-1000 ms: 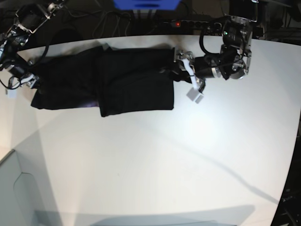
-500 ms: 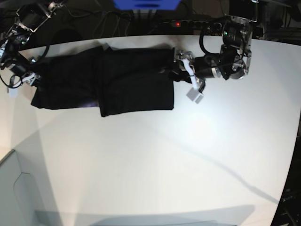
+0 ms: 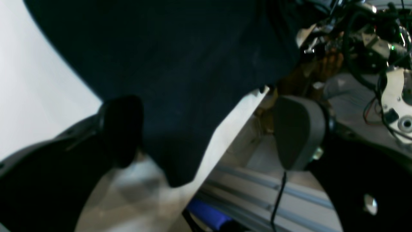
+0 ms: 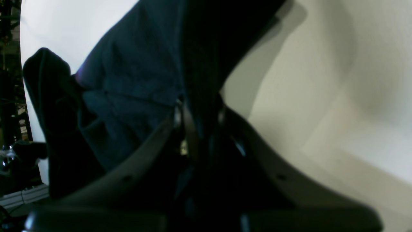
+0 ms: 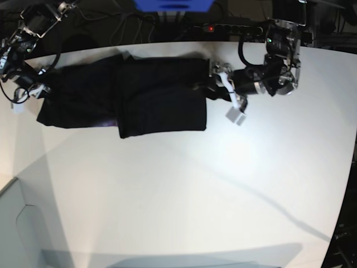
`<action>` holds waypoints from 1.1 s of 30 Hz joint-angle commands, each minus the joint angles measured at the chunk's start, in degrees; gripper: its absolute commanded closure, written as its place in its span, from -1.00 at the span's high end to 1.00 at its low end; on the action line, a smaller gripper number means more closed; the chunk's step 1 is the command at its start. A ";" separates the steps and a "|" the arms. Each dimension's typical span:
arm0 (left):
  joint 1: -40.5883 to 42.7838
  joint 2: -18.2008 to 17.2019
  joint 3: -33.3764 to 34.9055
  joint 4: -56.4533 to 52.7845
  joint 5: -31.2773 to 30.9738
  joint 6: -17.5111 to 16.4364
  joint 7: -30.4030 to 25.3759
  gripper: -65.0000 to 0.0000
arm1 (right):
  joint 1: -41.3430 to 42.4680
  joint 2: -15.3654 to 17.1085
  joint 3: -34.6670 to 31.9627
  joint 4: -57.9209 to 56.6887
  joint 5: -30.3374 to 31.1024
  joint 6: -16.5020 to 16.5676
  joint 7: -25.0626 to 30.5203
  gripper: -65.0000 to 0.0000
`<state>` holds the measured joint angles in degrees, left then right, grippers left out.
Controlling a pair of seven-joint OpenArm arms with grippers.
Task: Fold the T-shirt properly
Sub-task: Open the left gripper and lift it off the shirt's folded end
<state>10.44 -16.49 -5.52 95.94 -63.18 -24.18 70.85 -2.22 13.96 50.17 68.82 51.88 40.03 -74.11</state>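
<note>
The black T-shirt [image 5: 156, 95] lies folded in a long band along the table's far edge, plain side up. My left gripper [image 5: 220, 84] is at its right end. In the left wrist view the left gripper [image 3: 209, 129] is open wide, with the T-shirt [image 3: 180, 64] and its corner lying between the dark finger [image 3: 122, 129] and the grey pad [image 3: 299, 129]. My right gripper [image 5: 40, 89] is at the shirt's left end. In the right wrist view the right gripper [image 4: 196, 129] is shut on a fold of the T-shirt [image 4: 135, 80].
A power strip [image 5: 223, 27] with a red light, cables and a blue object [image 5: 173, 4] lie behind the white table [image 5: 184, 195]. A white tag [image 5: 236, 116] hangs from the left gripper. A grey panel [image 5: 17, 223] stands at the lower left.
My left gripper has shifted slightly right, away from the shirt's right edge. My right gripper has barely moved, but has closed on the cloth.
</note>
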 commanded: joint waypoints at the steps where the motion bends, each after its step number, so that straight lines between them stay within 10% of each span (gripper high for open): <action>1: -0.63 -0.70 -2.17 1.07 -1.22 -0.04 -0.65 0.92 | 0.24 0.59 -0.11 0.41 -1.28 -0.03 -1.28 -1.00; 5: -0.28 -0.87 -6.22 1.07 -1.22 -0.30 -0.48 0.68 | 0.33 0.77 -0.11 0.68 -1.28 -0.03 -1.28 -1.00; 14: 0.33 -0.70 -7.01 0.37 0.63 -0.04 -0.65 -0.98 | 0.42 0.68 -0.11 0.68 -1.28 -0.03 -1.10 -1.00; 25: 1.65 5.63 -9.73 -6.84 23.05 -0.47 -5.93 -0.99 | 0.42 1.03 -0.11 0.85 -1.28 -0.03 -0.75 -1.00; 33: 1.56 5.81 -9.38 -18.36 24.01 -0.56 -13.66 -0.99 | -0.37 0.86 -0.19 11.93 -1.28 -0.03 -0.75 -1.00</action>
<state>11.11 -10.22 -14.90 78.65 -46.41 -27.97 53.39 -3.27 13.56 49.71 79.61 48.77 40.10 -75.96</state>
